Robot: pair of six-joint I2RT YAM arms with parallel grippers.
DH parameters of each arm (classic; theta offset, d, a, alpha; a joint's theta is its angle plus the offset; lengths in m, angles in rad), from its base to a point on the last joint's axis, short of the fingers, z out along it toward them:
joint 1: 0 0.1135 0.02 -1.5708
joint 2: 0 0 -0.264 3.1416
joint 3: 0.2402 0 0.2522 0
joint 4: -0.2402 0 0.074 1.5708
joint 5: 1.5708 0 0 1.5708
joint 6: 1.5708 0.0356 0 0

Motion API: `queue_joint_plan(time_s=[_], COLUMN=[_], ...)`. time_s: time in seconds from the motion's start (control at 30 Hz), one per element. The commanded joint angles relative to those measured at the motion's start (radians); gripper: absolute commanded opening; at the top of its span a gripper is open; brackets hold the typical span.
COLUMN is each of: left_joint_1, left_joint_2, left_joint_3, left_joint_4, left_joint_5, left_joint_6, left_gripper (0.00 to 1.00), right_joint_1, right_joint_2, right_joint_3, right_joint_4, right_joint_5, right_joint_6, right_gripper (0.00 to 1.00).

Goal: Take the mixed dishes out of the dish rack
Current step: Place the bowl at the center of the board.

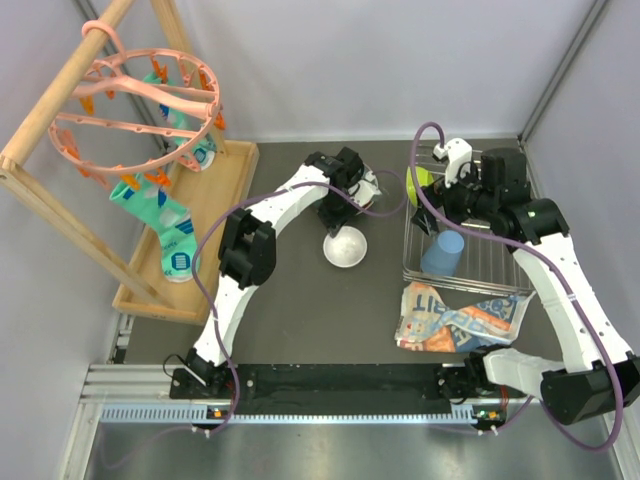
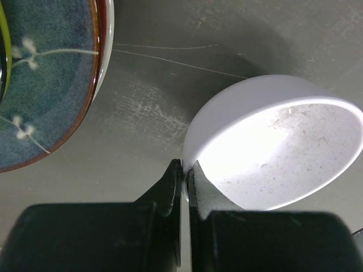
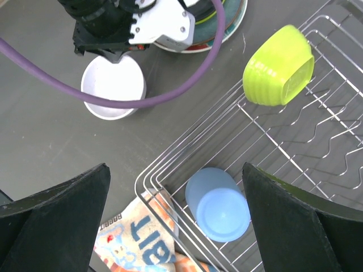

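Small round white bowl (image 2: pixel 278 153) appeared to rest on the dark grey table (image 2: pixel 153 113) outside the rack, its rim pinched in the closed left gripper (image 2: pixel 184 170). A clean release, I judged, meant opening fully before lifting straight up, clear of the nearby dark teal speckled plate (image 2: pixel 51 73). The right gripper (image 3: pixel 176 170) hung wide open, empty, above the rectangular silver wire dish rack (image 3: pixel 317 147), which held a light blue cup (image 3: pixel 218 207) and a tipped lime-green ribbed bowl (image 3: pixel 279 67).

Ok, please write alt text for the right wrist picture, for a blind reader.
Seen from above, between the dark fingers of the open right hand, a wire dish rack holds a light blue cup and a lime-green bowl tipped on its side. Beside the rack, the left hand pinches the rim of a white bowl on the grey table.
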Motion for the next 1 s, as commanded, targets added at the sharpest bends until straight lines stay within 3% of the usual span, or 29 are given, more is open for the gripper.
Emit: queue_joint_plan(time_s=[0.0,0.47,0.63,0.93,0.97], left_joint_1=[-0.003,0.000,0.001,0.008,0.008], left_joint_2=[-0.001,-0.006,-0.007,-0.016,-0.018], left_joint_3=[0.045,0.040,0.037,0.037,0.037], left_joint_4=[-0.010,0.009,0.016,0.038,0.043], left_joint_5=[-0.020,-0.067,-0.064,-0.063,-0.061], left_joint_6=[0.013,0.013,0.011,0.002,0.000], left_gripper=[0.02,0.04,0.22,0.26,0.30], right_joint_1=[0.007,0.006,0.006,0.006,0.004], right_joint_2=[-0.035,-0.043,-0.047,-0.047,-0.047], right_joint_3=[-0.006,-0.014,-0.017,-0.018,-0.018], right_joint_4=[0.033,0.031,0.031,0.033,0.037], right_joint_5=[0.002,-0.002,-0.002,0.012,0.020], right_joint_6=[-0.011,-0.011,-0.014,-0.015,-0.015], right_gripper=[0.99,0.99,0.99,0.99,0.99])
